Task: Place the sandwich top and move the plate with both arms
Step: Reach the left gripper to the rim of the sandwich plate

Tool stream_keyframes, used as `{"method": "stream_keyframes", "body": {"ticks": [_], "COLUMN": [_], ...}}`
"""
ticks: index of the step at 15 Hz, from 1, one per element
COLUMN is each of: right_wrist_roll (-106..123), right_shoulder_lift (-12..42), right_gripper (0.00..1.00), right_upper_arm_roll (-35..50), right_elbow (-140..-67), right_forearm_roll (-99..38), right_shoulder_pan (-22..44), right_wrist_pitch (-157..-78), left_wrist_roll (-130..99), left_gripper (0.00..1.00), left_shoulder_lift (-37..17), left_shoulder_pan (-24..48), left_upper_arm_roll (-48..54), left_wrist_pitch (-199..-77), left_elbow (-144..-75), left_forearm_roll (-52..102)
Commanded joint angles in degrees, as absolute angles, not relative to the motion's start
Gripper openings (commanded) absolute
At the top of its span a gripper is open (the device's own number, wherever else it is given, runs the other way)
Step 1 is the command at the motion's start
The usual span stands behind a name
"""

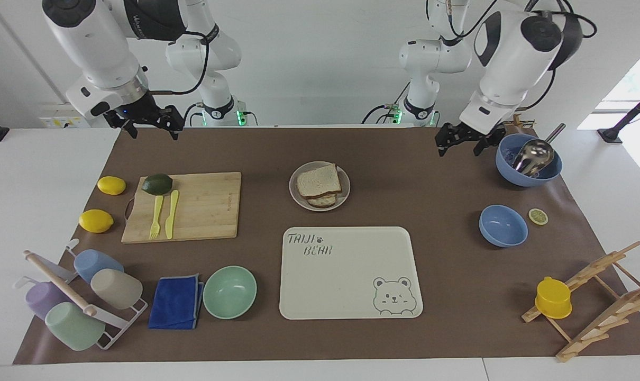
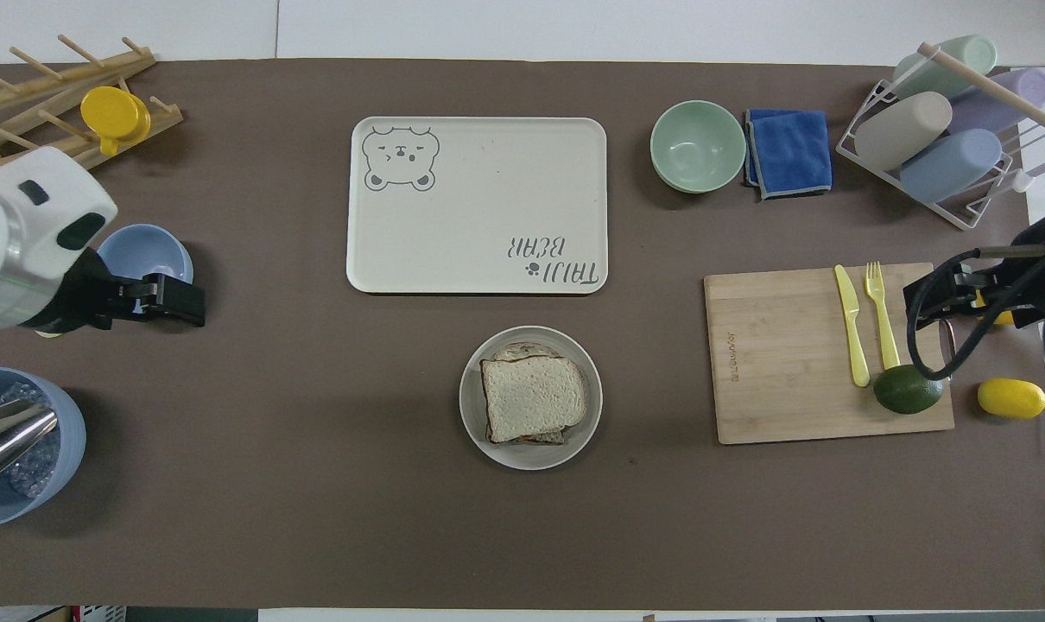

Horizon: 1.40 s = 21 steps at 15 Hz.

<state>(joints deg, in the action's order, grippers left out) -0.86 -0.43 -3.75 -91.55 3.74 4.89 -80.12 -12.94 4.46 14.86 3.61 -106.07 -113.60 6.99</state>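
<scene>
Left end effector (image 1: 462,141) spread wide, empty, raised over the mat beside the small blue bowl (image 1: 529,166). Right end effector (image 1: 149,121) also wide, empty, above the cutting board. Bread slice (image 1: 318,181) tops the sandwich on the plate (image 1: 345,186), mid-desk; bare mat all round.

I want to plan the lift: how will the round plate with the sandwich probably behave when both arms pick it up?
The plate looks rigid and shallow, so it should probably keep its shape, but its low rim gives little to grip. The sandwich top lies loose and slightly askew on the filling, so it may slide if the plate tilts. The load is small; it is likely light.
</scene>
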Motion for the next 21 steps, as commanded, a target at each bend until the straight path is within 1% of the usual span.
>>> {"method": "stream_keyframes", "body": {"ticks": [1, 2, 4, 7, 9, 11, 13, 14, 15, 17, 18, 21], "right_wrist_roll": [0.9, 0.9, 1.1, 2.6, 2.5, 2.6, 2.5, 2.4, 2.5, 2.1, 2.0, 2.1], "right_shoulder_lift": [-1.2, -1.2, -1.2, -1.1, -1.2, -1.1, -1.1, -1.1, -1.1, -1.2, -1.3, -1.7], "right_gripper": [1.0, 1.0, 1.0, 1.0, 1.0, 1.0, 1.0, 1.0, 1.0, 1.0, 1.0, 1.0], "right_upper_arm_roll": [-3.5, -3.3, -3.3, -3.0, -2.5, -2.2, -2.1, -2.6, -3.2, -4.4, -4.9, -4.4], "right_elbow": [-91.9, -91.9, -91.9, -91.9, -91.9, -91.9, -91.8, -91.7, -91.3, -90.9, -90.9, -91.8], "right_forearm_roll": [2.9, 3.0, 2.9, 2.9, 2.8, 2.8, 2.7, 2.6, 2.2, 1.9, 1.8, 1.8], "right_shoulder_pan": [3.5, 3.3, 2.6, 1.0, 0.7, 0.5, 0.4, 0.4, 0.5, 1.1, 1.1, 1.2], "right_wrist_pitch": [-80.5, -80.7, -80.6, -80.4, -80.4, -80.2, -78.9, -78.9, -78.9, -78.8, -79.0, -80.4], "left_wrist_roll": [-13.4, -13.5, -13.7, -16.9, -17.4, -19.1, -22.8, -23.1, -23.1, -23.1, -23.2, -23.3], "left_gripper": [1.0, 1.0, 1.0, 0.99, 0.99, 0.99, 0.96, 0.92, 0.86, 0.71, 0.67, 0.62], "left_shoulder_lift": [2.7, 2.1, 2.1, 0.4, -1.0, -3.4, -4.9, -5.4, -5.5, -5.8, -5.8, -6.2], "left_shoulder_pan": [18.1, 19.9, 22.0, 26.0, 28.1, 30.0, 31.5, 31.6, 32.0, 32.3, 32.3, 33.5], "left_upper_arm_roll": [2.7, 2.7, 2.7, 2.8, 2.8, 2.7, 2.8, 2.8, 2.8, 2.8, 2.8, 2.8], "left_wrist_pitch": [-111.2, -113.4, -119.8, -127.7, -129.8, -131.6, -135.9, -136.3, -136.3, -136.4, -136.4, -136.5], "left_elbow": [-117.4, -118.7, -123.6, -128.0, -128.9, -129.0, -129.9, -130.1, -130.1, -130.1, -130.1, -130.2], "left_forearm_roll": [9.0, 9.1, 9.1, 11.0, 11.4, 15.8, 16.7, 17.0, 18.0, 19.2, 19.3, 21.7]}}
